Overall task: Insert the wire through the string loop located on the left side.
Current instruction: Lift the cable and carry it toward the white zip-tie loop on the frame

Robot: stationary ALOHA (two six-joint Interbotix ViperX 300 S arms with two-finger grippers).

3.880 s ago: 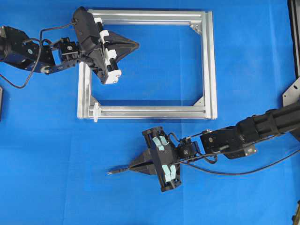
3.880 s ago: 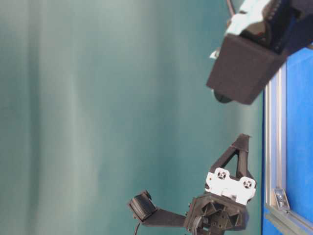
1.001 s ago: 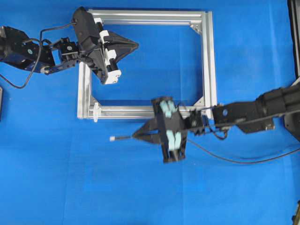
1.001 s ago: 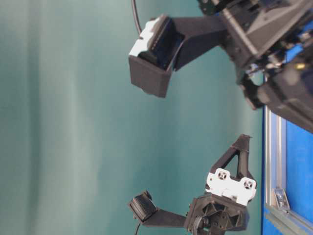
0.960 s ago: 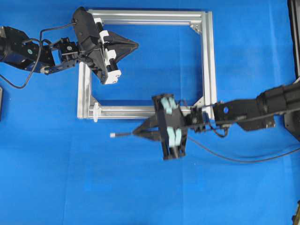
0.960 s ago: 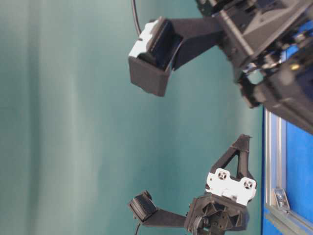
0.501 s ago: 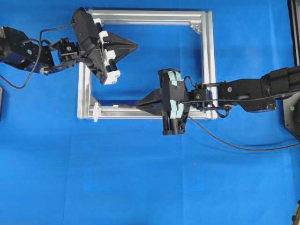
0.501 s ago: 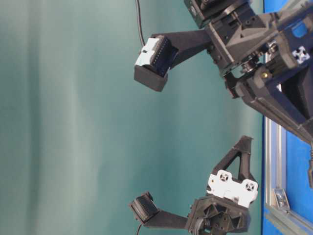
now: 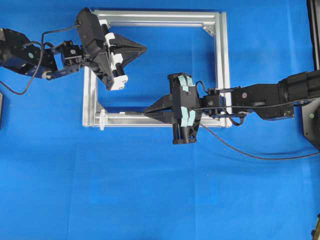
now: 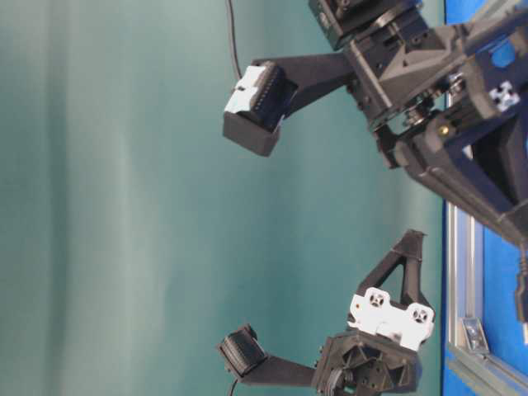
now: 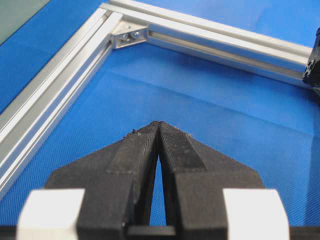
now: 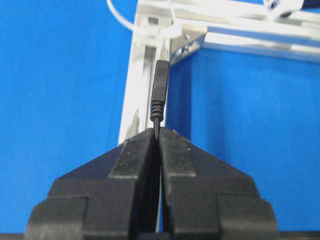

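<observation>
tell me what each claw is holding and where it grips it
The right claw pinches the wire just behind its plug. The left claw is shut on nothing.

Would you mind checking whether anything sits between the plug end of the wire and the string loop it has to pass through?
Nothing visible does. The right gripper holds the wire pointing along the frame bar toward the string loop, with only bare bar between them.

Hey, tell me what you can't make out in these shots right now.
- Overhead: the string loop is too small to show its opening.
- Right wrist view: the wire tip blurs into the bright frame, so the gap to the loop is unclear.
- Overhead: the right gripper covers part of the wire.
- Left wrist view: the left gripper hides the cloth under it.
</observation>
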